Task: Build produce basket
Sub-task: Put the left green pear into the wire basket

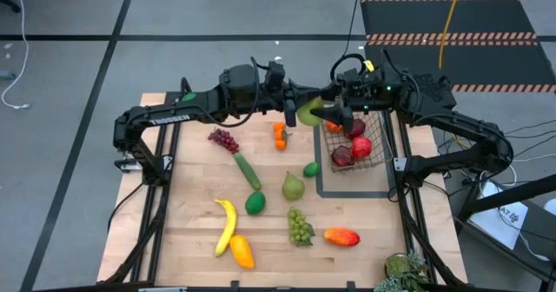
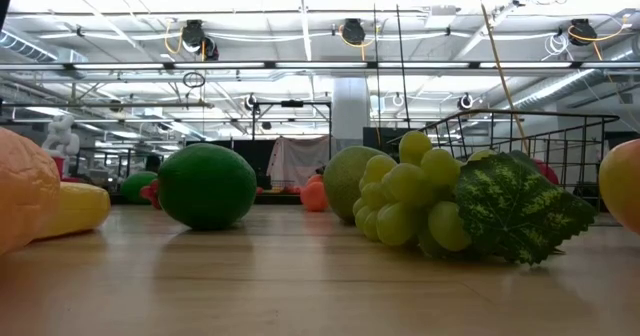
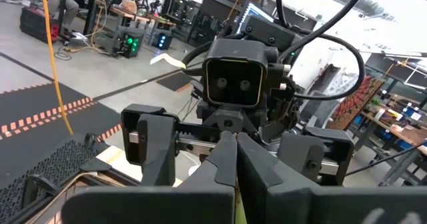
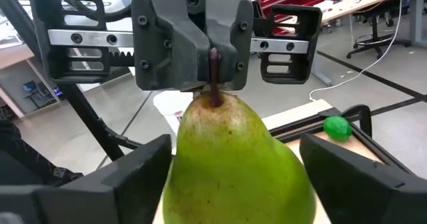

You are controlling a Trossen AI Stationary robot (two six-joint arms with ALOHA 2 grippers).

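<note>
A green pear (image 1: pixel 310 112) is held in the air between my two grippers, above the far left corner of the wire basket (image 1: pixel 375 160). My left gripper (image 1: pixel 294 111) is shut on the pear; the right wrist view shows it beyond the pear (image 4: pixel 215 84). My right gripper (image 1: pixel 335 114) is open, with one finger on each side of the pear's body (image 4: pixel 233 171). The basket holds red apples (image 1: pixel 360 145) and stands on its base inside a flat dark tray frame (image 1: pixel 352 190). My left gripper pinches the pear's thin brown stem (image 4: pixel 215 97) between its two fingertips. The fingers come level from the table's left, in line with the stem. The pear is lifted clear, its stem end toward the left gripper. My right gripper's fingers (image 4: pixel 143 174) lie close along the pear's sides; whether they touch it I cannot tell.
Loose produce lies on the wooden table: purple grapes (image 1: pixel 223 139), cucumber (image 1: pixel 248 171), small oranges (image 1: pixel 280 136), lime (image 1: pixel 311 169), a second pear (image 1: pixel 293 187), banana (image 1: pixel 227 225), green grapes (image 1: pixel 300 228), mangoes (image 1: pixel 341 236). The low view shows the green grapes (image 2: pixel 410 201) close up.
</note>
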